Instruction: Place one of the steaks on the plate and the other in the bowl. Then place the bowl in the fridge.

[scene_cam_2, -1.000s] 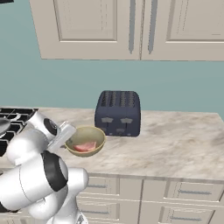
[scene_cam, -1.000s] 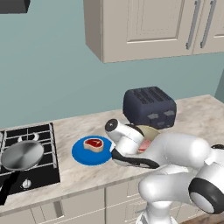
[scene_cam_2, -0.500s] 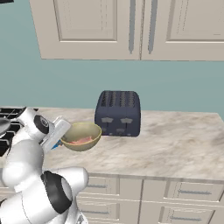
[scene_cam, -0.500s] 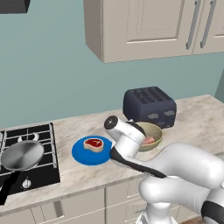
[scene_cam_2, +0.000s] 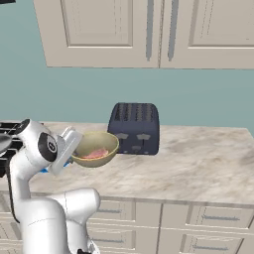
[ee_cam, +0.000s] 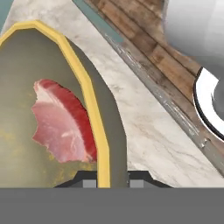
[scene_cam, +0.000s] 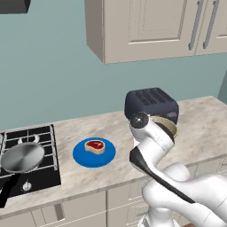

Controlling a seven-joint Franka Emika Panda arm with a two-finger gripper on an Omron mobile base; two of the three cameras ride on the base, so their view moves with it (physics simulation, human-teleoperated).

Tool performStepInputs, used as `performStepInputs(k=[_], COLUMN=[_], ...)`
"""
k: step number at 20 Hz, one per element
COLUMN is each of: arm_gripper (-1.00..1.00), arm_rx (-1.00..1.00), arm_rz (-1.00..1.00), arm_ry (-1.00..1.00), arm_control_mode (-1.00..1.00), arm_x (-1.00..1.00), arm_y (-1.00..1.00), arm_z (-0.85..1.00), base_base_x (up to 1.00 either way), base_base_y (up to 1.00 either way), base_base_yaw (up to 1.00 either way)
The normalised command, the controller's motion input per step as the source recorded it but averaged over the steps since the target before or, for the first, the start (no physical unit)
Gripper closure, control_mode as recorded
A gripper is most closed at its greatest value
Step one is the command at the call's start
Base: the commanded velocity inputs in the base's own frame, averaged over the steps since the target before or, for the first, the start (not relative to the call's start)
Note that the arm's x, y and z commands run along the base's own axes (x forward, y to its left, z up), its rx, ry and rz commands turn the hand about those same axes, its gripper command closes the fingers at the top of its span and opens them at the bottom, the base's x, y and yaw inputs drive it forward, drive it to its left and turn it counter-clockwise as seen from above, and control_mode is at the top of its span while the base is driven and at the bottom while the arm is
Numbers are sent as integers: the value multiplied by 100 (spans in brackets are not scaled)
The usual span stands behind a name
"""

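Hand (ee_cam: 107, 177) clamped on the near rim of the bowl (scene_cam_2: 95, 148), one tip inside and one outside the wall, which is why it hangs clear of the bench (scene_cam_2: 198, 163), left of centre in the right base view just in front of the toaster (scene_cam_2: 135, 128). Pale pink steak (ee_cam: 61, 122) lies inside it, apparently kept near level so it stays put; the red steak (scene_cam: 95, 146) sits on the blue plate (scene_cam: 84, 157), centre-left of the left base view beside the stove (scene_cam: 31, 177) with its pan (scene_cam: 22, 157), so only the fridge leg looks left
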Motion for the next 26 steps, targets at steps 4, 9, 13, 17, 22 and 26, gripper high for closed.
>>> performStepInputs(k=[4,9,13,17,22,26], arm_gripper=[100,100,100,100,100,100], arm_rx=[2,2,0,0,-1,-21], arm_rz=[35,46,47,36,21,18], arm_ry=[0,0,0,-2,0,3], arm_control_mode=[-100,-100,-100,-100,-100,-100], arm_x=[-92,-70,-83,-74,-37,-4], arm_y=[-46,-63,-66,-59,-24,0], arm_z=[39,72,64,49,11,0], base_base_x=[0,0,0,0,0,0], base_base_y=[0,0,0,0,0,0], base_base_yaw=[0,0,0,0,0,0])
